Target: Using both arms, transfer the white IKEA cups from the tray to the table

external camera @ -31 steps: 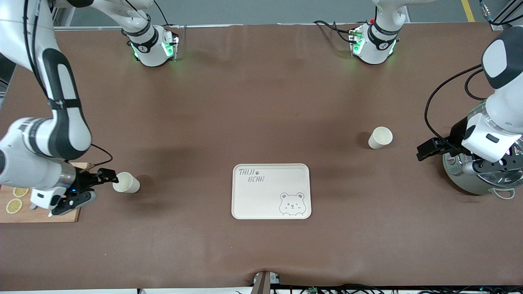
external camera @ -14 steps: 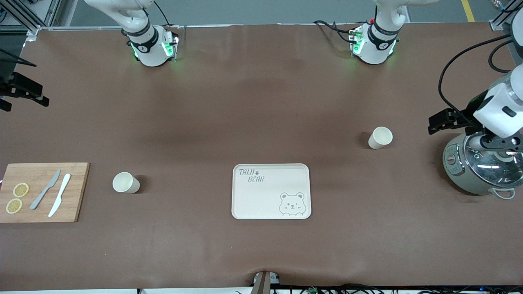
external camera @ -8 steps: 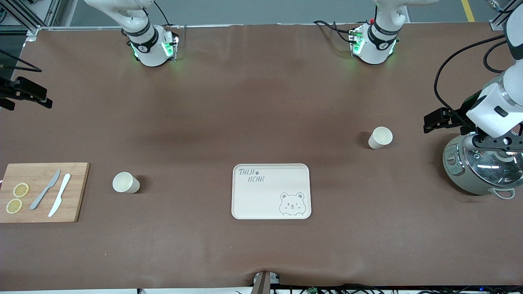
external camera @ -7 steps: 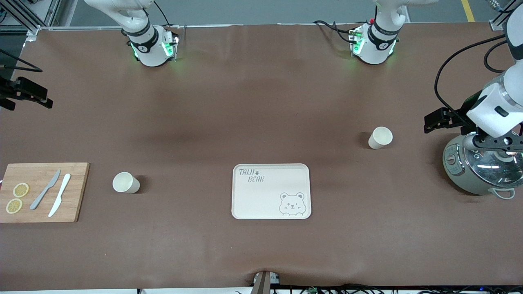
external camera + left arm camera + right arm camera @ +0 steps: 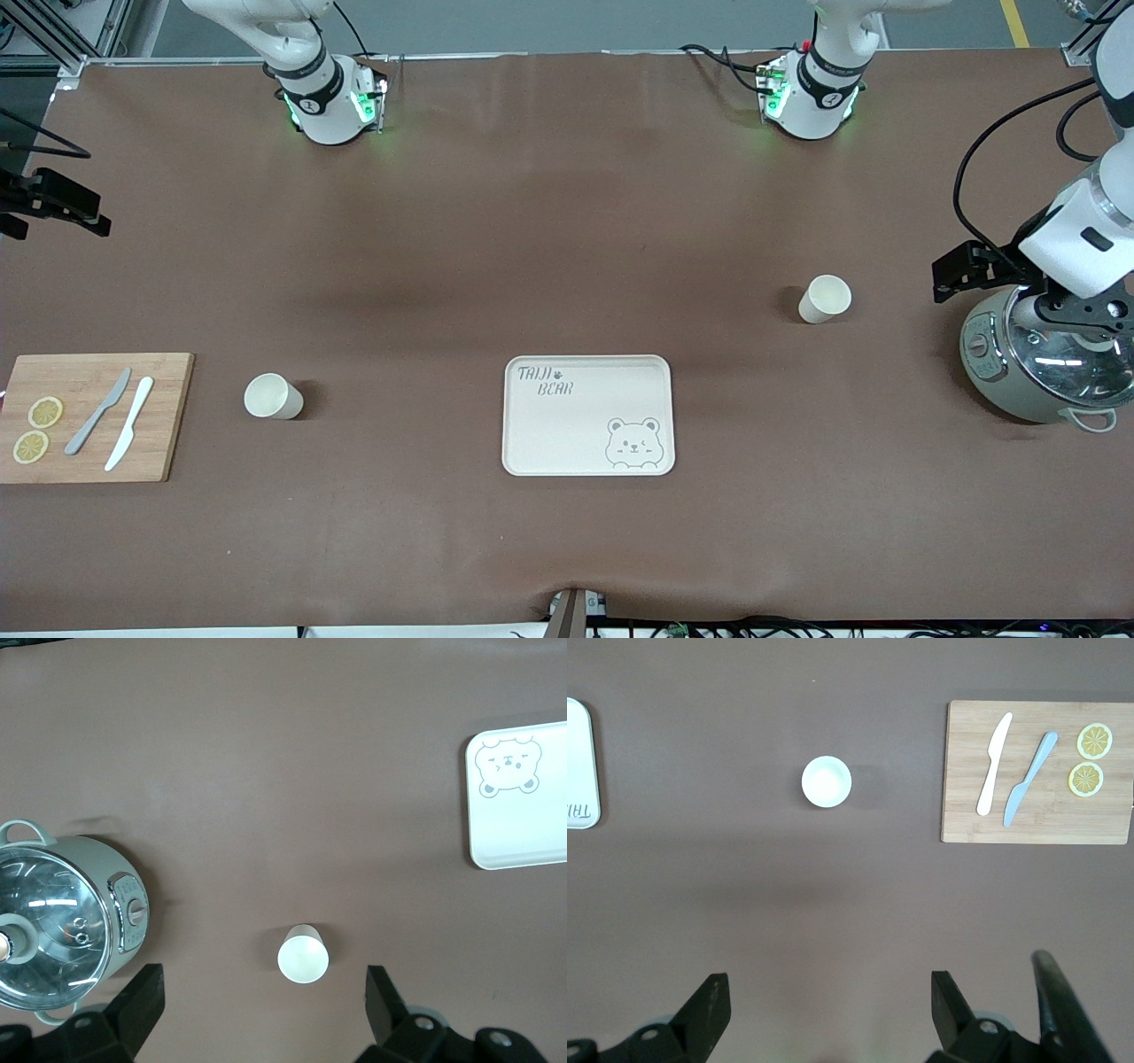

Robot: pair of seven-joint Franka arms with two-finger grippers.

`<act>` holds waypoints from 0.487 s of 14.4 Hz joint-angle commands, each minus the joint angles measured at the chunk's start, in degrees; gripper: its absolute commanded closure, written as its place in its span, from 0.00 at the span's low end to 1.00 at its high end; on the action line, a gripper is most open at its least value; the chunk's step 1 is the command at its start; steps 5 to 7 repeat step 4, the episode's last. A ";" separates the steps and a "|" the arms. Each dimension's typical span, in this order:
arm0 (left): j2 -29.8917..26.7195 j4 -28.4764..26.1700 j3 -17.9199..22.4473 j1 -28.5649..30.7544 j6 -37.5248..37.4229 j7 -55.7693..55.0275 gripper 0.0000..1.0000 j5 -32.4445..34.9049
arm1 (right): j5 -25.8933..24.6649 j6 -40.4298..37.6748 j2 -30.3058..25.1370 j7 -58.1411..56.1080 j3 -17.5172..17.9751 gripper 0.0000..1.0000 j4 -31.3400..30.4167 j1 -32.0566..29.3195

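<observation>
Brown worktop (image 5: 567, 221) already carried both white IKEA cups (image 5: 273, 396) (image 5: 825, 299) well apart from the bare tray (image 5: 588, 415), so you did best parking the left end effector (image 5: 261, 1010) and right end effector (image 5: 828, 1014) high, wide open, gripping nothing.

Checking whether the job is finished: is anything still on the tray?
Nothing stands on the tray; only its printed bear and lettering show. What lies beneath it is covered. Both cups stand on the table.

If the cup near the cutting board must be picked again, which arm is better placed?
The right arm. Its open right gripper is at that end of the table; the cup shows in its wrist view. The left gripper is above the cooker.
</observation>
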 commanded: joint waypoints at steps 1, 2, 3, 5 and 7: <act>-0.63 0.00 -0.50 0.24 0.11 0.39 0.00 1.32 | -0.91 -0.51 -0.41 0.96 0.15 0.00 0.23 0.20; -0.63 -0.08 -0.58 0.24 0.11 0.30 0.00 1.40 | -0.91 -0.60 -0.49 0.96 0.06 0.00 0.23 0.11; -0.37 -0.08 -0.84 0.24 0.11 0.30 0.00 1.41 | -0.91 -0.69 -0.49 0.96 -0.02 0.00 0.23 0.02; -0.37 -0.08 -1.28 0.32 0.03 0.12 0.00 1.58 | -0.91 -0.69 -0.49 0.88 -0.11 0.00 0.23 0.02; -0.37 -0.08 -1.28 0.32 0.03 0.12 0.00 1.58 | -0.91 -0.69 -0.49 0.88 -0.11 0.00 0.23 0.02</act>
